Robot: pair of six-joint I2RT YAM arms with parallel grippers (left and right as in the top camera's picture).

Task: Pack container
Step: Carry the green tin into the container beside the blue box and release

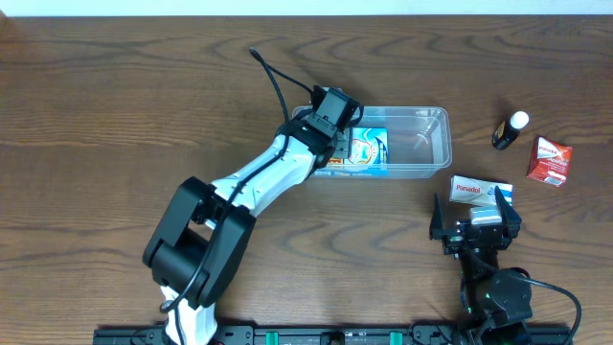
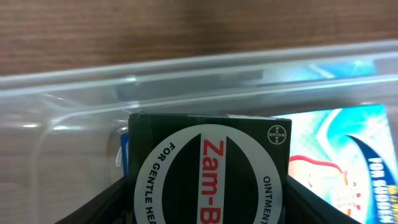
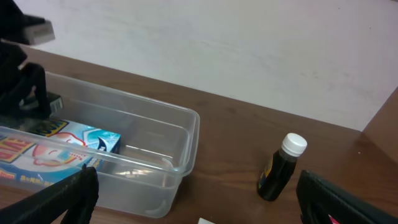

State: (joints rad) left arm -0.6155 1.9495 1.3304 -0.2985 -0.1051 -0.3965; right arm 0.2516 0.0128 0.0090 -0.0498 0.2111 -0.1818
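Observation:
The clear plastic container (image 1: pixel 433 144) stands at mid table; it also shows in the left wrist view (image 2: pixel 74 93) and the right wrist view (image 3: pixel 180 143). A light-blue box (image 1: pixel 369 150) lies inside it, also seen in the left wrist view (image 2: pixel 348 155) and the right wrist view (image 3: pixel 68 146). My left gripper (image 1: pixel 330 129) is over the container's left end, opening around a dark green Zam-Buk ointment box (image 2: pixel 208 171). My right gripper (image 1: pixel 476 228) is open and empty near the front right, just below a white Panadol box (image 1: pixel 479 190).
A small dark bottle with a white cap (image 1: pixel 510 130) stands right of the container, also in the right wrist view (image 3: pixel 281 167). A red box (image 1: pixel 548 160) lies beside it. A black cable (image 1: pixel 273 81) trails behind the left arm.

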